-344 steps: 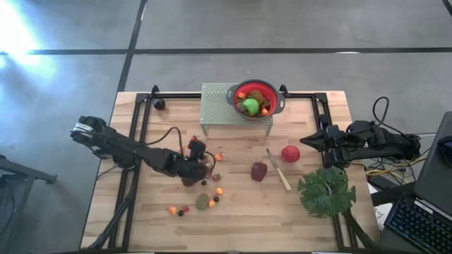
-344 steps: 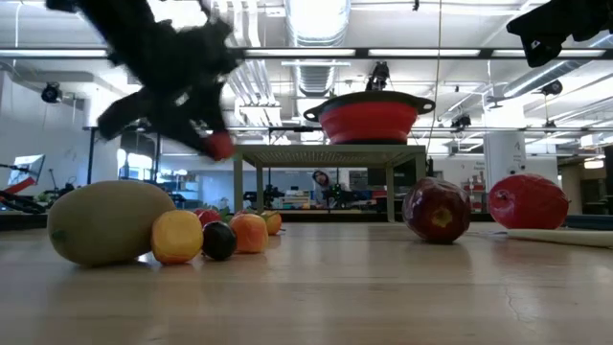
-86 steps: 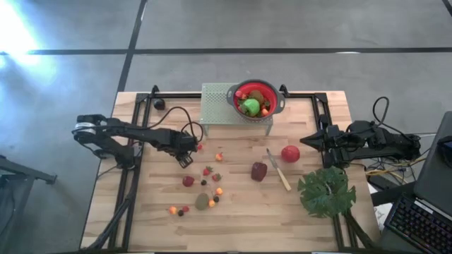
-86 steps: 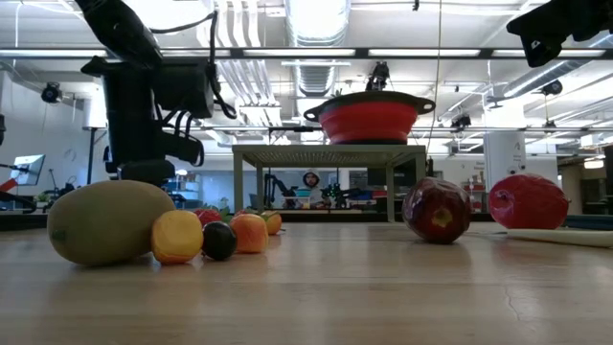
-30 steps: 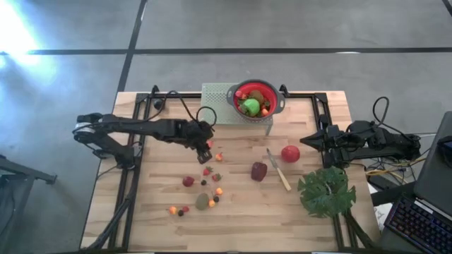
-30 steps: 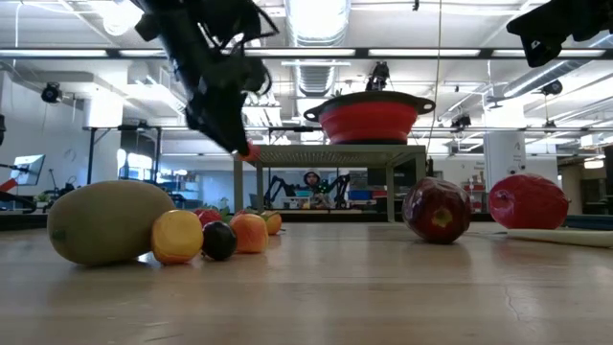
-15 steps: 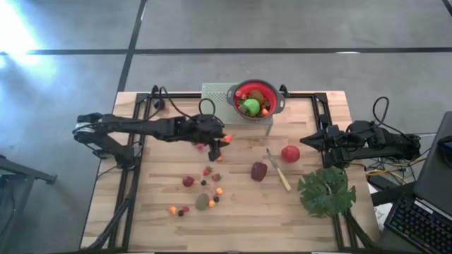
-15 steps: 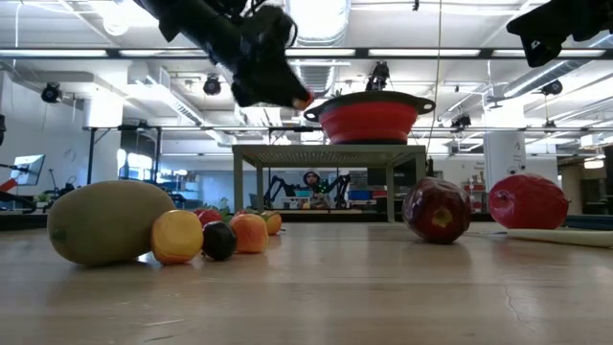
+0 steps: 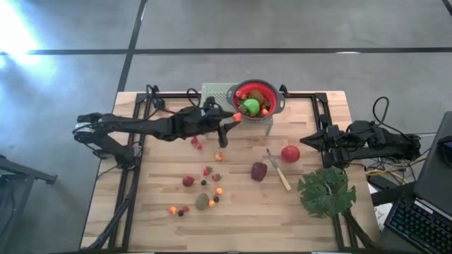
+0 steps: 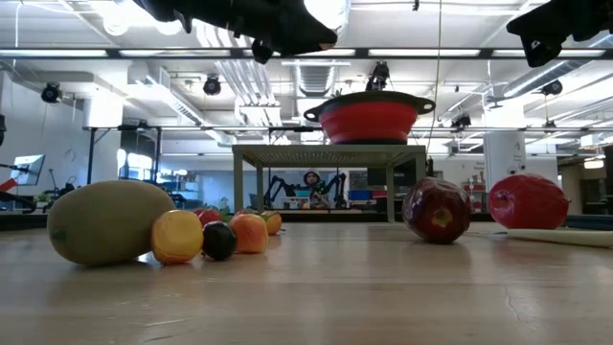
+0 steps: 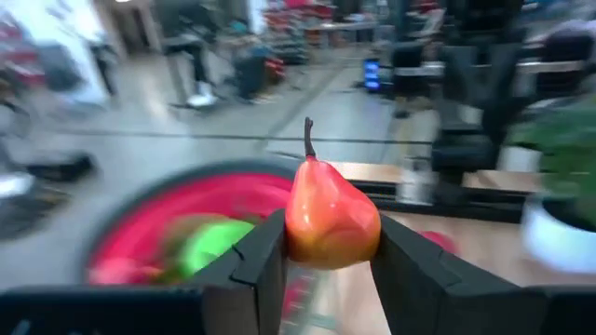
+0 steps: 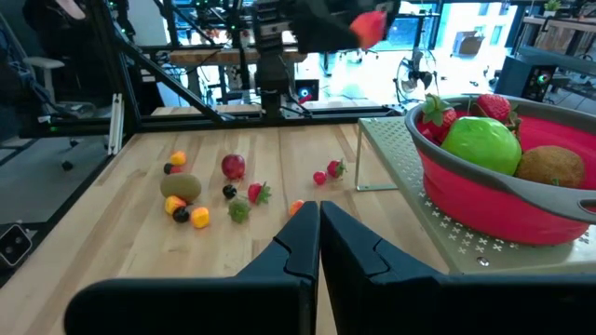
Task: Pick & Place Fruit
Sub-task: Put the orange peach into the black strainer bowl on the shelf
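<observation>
The left gripper (image 9: 236, 117) is holding a small orange-red pear (image 11: 331, 216) clamped between its fingers (image 11: 256, 265), hanging just at the seven-to-eight o'clock edge of the red bowl (image 9: 272, 99). The bowl is sitting on a raised metal rack (image 9: 215, 106) and holding a green apple (image 9: 250, 106). The right gripper (image 9: 305, 141) is waiting at three o'clock, fingers pressed together.

Light is bright and even, from ceiling strips (image 10: 316, 53) in the low view. In the high view, white glare burns the floor (image 9: 18, 28) far behind the left claw (image 9: 235, 118). In the left wrist view, everything beyond the claw smears with motion blur; the small pear (image 11: 331, 219) between its fingers stays sharp. Shadows on the table (image 9: 311, 226) are soft and faint.
</observation>
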You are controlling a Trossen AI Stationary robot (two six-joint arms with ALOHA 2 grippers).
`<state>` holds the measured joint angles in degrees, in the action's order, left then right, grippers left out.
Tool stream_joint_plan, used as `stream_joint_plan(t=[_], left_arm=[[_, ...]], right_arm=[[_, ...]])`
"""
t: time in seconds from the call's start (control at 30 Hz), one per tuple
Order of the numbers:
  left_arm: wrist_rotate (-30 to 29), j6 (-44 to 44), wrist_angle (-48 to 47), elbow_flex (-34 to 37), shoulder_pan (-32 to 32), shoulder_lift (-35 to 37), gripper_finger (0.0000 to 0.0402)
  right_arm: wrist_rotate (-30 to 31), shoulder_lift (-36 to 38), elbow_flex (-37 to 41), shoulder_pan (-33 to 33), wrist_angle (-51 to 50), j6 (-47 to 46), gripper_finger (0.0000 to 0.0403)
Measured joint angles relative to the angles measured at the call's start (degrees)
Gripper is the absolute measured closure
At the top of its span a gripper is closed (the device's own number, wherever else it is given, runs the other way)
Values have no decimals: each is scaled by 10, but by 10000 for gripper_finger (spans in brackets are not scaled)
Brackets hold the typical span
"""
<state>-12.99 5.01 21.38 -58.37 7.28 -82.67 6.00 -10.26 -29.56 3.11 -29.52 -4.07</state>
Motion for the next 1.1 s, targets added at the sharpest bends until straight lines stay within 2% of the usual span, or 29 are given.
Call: stream_joint_plan(t=[0.1,0.23,0.4,0.8,1.1], left_arm=[[-33,24,13,0,8,0,261],[-51,11,12,-1,33,0,261],[-46,-46,10,-1,66,-1,261],[-45,-72,12,-6,92,-30,261],[-34,-60,-20,-79,94,-94,261]], right_arm=[[0,0,0,0,0,0,394],[0,0,0,0,0,0,394],[0,0,0,0,0,0,394],[0,0,0,0,0,0,394],[0,0,0,0,0,0,394]])
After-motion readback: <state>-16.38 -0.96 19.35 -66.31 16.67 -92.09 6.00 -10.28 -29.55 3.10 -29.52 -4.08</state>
